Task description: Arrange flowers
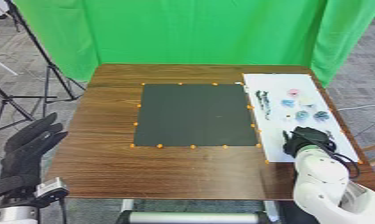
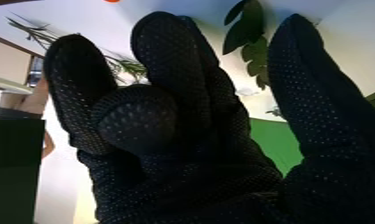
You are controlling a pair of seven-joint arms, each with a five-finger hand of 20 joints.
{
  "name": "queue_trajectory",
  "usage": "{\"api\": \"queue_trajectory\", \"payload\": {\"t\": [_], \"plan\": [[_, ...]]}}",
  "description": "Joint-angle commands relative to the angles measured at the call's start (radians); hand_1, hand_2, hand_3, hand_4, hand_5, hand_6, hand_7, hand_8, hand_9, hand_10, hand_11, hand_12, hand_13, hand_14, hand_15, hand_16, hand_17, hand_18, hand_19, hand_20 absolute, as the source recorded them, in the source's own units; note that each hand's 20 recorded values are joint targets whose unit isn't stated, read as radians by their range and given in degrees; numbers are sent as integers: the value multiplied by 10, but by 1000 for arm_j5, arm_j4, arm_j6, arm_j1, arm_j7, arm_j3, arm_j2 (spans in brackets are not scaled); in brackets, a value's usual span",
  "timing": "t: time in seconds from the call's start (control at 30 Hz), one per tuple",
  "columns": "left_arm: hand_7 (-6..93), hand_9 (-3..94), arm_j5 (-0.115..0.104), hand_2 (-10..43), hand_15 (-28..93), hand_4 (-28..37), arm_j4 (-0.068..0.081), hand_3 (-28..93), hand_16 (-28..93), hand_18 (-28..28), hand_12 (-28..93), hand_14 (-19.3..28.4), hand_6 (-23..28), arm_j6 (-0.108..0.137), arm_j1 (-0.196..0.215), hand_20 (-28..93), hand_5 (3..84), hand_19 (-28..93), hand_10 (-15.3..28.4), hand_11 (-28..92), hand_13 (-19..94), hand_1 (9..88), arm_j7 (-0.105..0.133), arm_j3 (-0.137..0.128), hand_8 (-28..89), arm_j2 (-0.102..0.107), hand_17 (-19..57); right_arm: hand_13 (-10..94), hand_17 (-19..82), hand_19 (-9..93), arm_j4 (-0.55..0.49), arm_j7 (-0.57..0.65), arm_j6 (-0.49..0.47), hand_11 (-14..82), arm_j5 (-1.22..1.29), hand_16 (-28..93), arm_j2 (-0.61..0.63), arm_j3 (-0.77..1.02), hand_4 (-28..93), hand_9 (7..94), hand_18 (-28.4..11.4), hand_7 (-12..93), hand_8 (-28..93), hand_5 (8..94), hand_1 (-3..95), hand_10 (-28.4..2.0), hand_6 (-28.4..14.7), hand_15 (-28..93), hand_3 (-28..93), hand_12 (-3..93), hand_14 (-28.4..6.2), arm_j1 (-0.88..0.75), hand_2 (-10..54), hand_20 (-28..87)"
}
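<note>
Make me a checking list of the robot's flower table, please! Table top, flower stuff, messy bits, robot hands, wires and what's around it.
Surface: brown table, with a dark mat and, to its right, a white sheet.
Job's things: pink flower, bluish flowers and leafy stems on the sheet.
Clutter: orange dots round mat and sheet.
Hands: left hand off the table's left side, nearly closed; right hand over the sheet's near part, nearly closed.
Cables: dark cable by the right hand.
Surroundings: green curtain, black stands.

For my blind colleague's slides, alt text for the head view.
A robot's black-gloved right hand over the near end of a white sheet with flowers on a brown table, right of a dark mat; its left hand beyond the table's left edge.
</note>
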Motion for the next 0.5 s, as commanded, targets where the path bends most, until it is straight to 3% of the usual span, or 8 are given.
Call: {"api": "queue_trajectory", "payload": {"t": [0.03, 0.2, 0.37, 0.5], "plan": [[165, 330, 23, 61, 632, -201, 2, 826, -175, 212, 58, 261, 88, -22, -5, 17, 379, 589, 194, 367, 227, 260, -23, -7, -114, -24, -99, 825, 586, 932, 104, 5, -32, 464, 40, 219, -38, -75, -202, 792, -175, 322, -73, 717, 361, -177, -99, 700, 715, 235, -74, -54, -35, -219], [166, 330, 32, 61, 632, -200, 2, 827, -174, 212, 58, 261, 88, -28, -5, 17, 380, 589, 194, 367, 227, 261, -28, -13, -114, -32, -99, 835, 592, 932, 116, 0, -41, 471, 38, 219, -51, -81, -209, 804, -168, 343, -74, 730, 377, -170, -86, 697, 721, 237, -70, -54, -47, -226], [167, 330, 37, 64, 632, -198, 2, 826, -174, 212, 57, 261, 88, -31, -9, 17, 380, 589, 194, 367, 227, 262, -31, -12, -115, -37, -99, 846, 598, 932, 125, -3, -50, 467, 42, 219, -65, -81, -235, 824, -159, 330, 94, 747, 407, -159, -74, 694, 721, 239, -65, -56, -62, -239], [166, 329, 38, 64, 632, -197, 1, 826, -174, 212, 57, 261, 88, -31, -7, 17, 380, 589, 194, 367, 227, 263, -33, -14, -115, -39, -99, 855, 596, 932, 127, -17, -53, 465, 31, 220, -72, -82, -244, 836, -159, 319, 150, 771, 437, -152, -61, 690, 712, 241, -62, -57, -63, -232]]}}
